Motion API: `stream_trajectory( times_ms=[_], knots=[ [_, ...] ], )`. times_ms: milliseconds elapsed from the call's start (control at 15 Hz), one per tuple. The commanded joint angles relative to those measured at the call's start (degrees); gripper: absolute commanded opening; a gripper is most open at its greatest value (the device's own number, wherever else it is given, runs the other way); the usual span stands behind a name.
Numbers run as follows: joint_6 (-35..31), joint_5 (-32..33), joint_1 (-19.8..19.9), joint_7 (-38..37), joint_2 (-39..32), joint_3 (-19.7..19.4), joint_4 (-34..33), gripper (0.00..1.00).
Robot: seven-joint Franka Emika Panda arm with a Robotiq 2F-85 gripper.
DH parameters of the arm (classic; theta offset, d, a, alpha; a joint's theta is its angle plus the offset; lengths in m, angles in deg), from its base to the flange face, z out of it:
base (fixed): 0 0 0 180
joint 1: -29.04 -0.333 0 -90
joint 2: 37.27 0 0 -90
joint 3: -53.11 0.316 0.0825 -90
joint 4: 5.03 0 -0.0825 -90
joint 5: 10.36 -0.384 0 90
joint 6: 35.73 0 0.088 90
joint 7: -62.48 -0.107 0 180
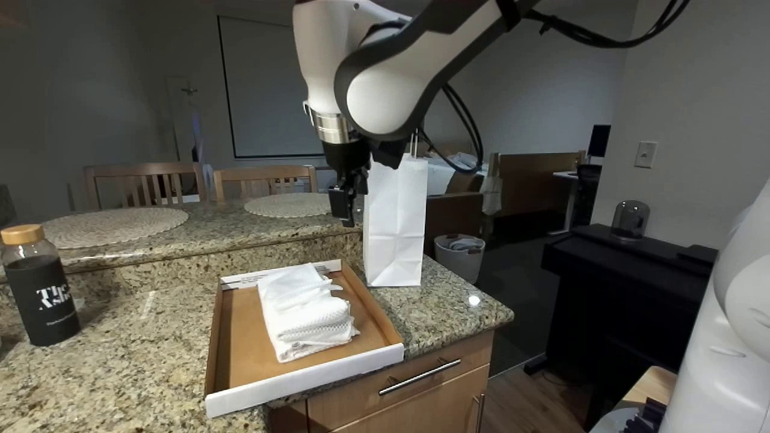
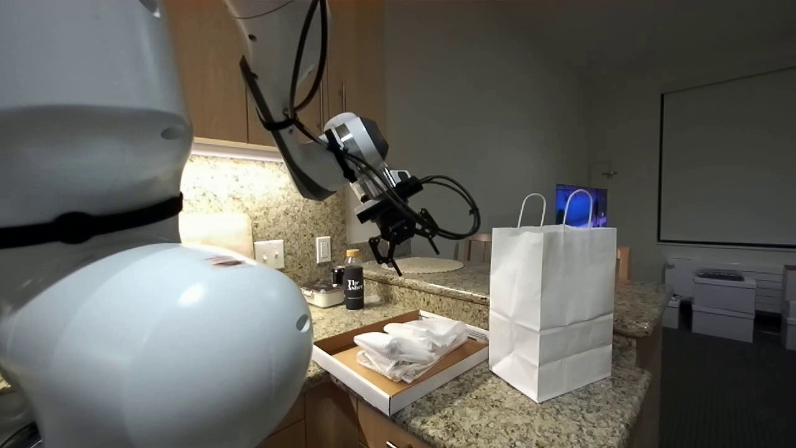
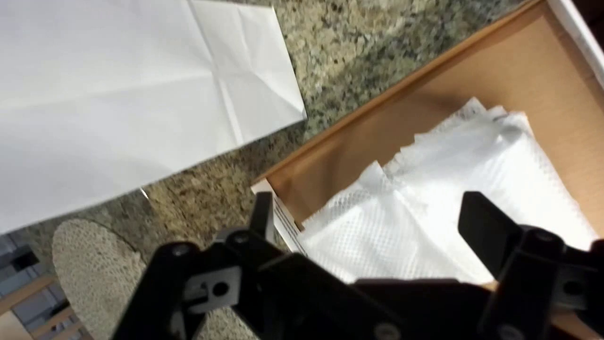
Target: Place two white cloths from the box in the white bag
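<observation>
Crumpled white cloths (image 1: 307,313) lie in a folded pile in the shallow box (image 1: 304,377), seen in both exterior views. Just beside the box, the white bag (image 2: 553,305) stands upright on the counter with two looped handles (image 2: 578,205) at its top. What the bag holds is hidden. My gripper (image 2: 418,261) hangs in the air above the box, apart from the cloths. In the wrist view the gripper (image 3: 369,212) has its jaws spread wide, the cloth pile (image 3: 439,189) showing below and between them. Nothing is held. The bag's side (image 3: 118,99) fills the upper left there.
A dark labelled bottle (image 1: 42,294) stands on the granite counter (image 1: 138,367) across the box from the bag. Behind the box runs a raised ledge (image 1: 234,237) with round woven mats (image 1: 289,205). The counter ends close past the bag, above a drawer (image 1: 415,385).
</observation>
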Motion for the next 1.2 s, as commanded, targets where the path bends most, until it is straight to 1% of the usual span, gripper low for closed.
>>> stream_trajectory(
  times_ms=[0, 67, 133, 200, 267, 333, 400, 667, 867, 1133],
  knots=[
    [-11.37, -6.36, -2.60, 7.25, -0.02, -2.93, 2.79, 1.00],
    [-13.27, -10.07, -3.60, 10.51, -0.34, -3.30, 3.42, 1.00],
    [-13.70, -13.80, -4.84, 14.12, -0.65, -3.42, 4.19, 1.00],
    [-12.48, -16.36, -5.75, 17.24, -0.80, -3.42, 4.69, 1.00],
    [-11.21, -11.94, -4.15, 11.35, -1.27, -2.82, 2.67, 1.00],
    [-11.23, -13.82, -4.97, 13.21, -1.29, -2.82, 3.25, 1.00],
    [-11.24, -14.37, -5.46, 13.75, -1.29, -2.76, 3.62, 1.00],
    [-11.24, -14.44, -5.67, 13.88, -1.29, -2.96, 3.75, 1.00],
    [-9.85, -11.68, -6.06, 14.97, -7.64, -1.82, 0.45, 1.00],
    [-7.57, -10.76, -6.92, 18.99, -17.80, -1.36, -5.83, 1.00]
  ],
)
